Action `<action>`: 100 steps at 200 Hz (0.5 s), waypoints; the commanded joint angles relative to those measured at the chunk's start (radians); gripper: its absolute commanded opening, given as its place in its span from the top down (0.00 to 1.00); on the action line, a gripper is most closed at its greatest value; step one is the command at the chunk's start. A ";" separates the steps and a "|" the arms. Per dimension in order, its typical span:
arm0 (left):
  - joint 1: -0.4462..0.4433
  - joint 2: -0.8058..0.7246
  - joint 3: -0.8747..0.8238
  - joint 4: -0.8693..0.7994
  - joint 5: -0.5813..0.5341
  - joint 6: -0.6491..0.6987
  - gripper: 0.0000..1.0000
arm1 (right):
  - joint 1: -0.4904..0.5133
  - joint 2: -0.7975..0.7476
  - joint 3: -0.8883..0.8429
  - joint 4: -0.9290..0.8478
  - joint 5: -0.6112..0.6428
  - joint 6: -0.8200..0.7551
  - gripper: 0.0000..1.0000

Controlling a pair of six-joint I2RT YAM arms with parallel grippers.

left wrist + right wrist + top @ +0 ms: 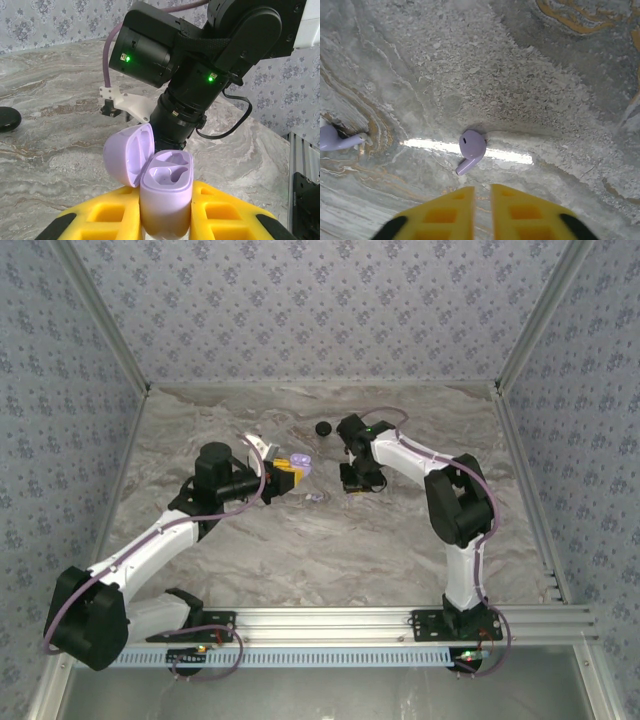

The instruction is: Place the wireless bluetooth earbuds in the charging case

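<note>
The left gripper (165, 220) clamps the open case (162, 187) upright, sockets up, while the right gripper (482, 212), nearly closed and empty, hangs over an earbud (470, 150) on the bench (545, 75).

A smooth, satin lavender plastic is seen on the charging case (165, 192) clamped in the left gripper (167, 220), whose yellow fingers (227, 212) look matt and moulded. Just beyond the right gripper (481, 212), a glossy lavender earbud (471, 150) lies on smooth, marble-patterned table (530, 80).
</note>
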 commanded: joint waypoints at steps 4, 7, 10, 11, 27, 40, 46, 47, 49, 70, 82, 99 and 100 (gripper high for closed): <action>-0.005 -0.033 -0.005 -0.005 -0.006 0.001 0.78 | 0.003 -0.016 -0.005 0.025 -0.016 0.074 0.70; -0.005 -0.034 -0.005 -0.005 -0.006 0.000 0.77 | 0.003 -0.015 -0.004 0.026 -0.015 0.077 0.67; -0.005 -0.033 -0.005 -0.005 -0.006 0.000 0.78 | 0.004 -0.013 -0.003 0.025 -0.014 0.078 0.66; -0.005 -0.033 -0.005 -0.005 -0.006 0.001 0.78 | 0.004 -0.013 -0.003 0.024 -0.013 0.080 0.65; -0.004 -0.032 -0.004 -0.007 -0.006 0.002 0.78 | 0.003 -0.004 0.001 0.023 -0.007 0.094 0.60; -0.005 -0.033 -0.003 -0.008 -0.008 0.003 0.78 | 0.003 0.003 0.006 0.021 -0.004 0.103 0.59; -0.005 -0.033 -0.004 -0.009 -0.007 0.004 0.78 | 0.003 0.008 0.008 0.021 -0.003 0.106 0.59; -0.005 -0.033 -0.005 -0.010 -0.007 0.004 0.78 | 0.003 0.009 0.008 0.021 -0.003 0.107 0.59; -0.005 -0.033 -0.005 -0.009 -0.008 0.004 0.77 | 0.002 0.010 0.010 0.020 -0.002 0.107 0.59; -0.005 -0.032 -0.005 -0.011 -0.010 0.004 0.78 | 0.006 0.028 0.022 0.004 0.008 0.114 0.58; -0.005 -0.032 -0.005 -0.011 -0.010 0.003 0.78 | 0.007 0.038 0.032 -0.001 0.011 0.111 0.58; -0.005 -0.031 -0.005 -0.012 -0.009 0.006 0.78 | 0.011 0.055 0.043 -0.007 0.011 0.107 0.59; -0.005 -0.031 -0.004 -0.012 -0.009 0.006 0.78 | 0.010 0.056 0.044 -0.007 0.011 0.107 0.59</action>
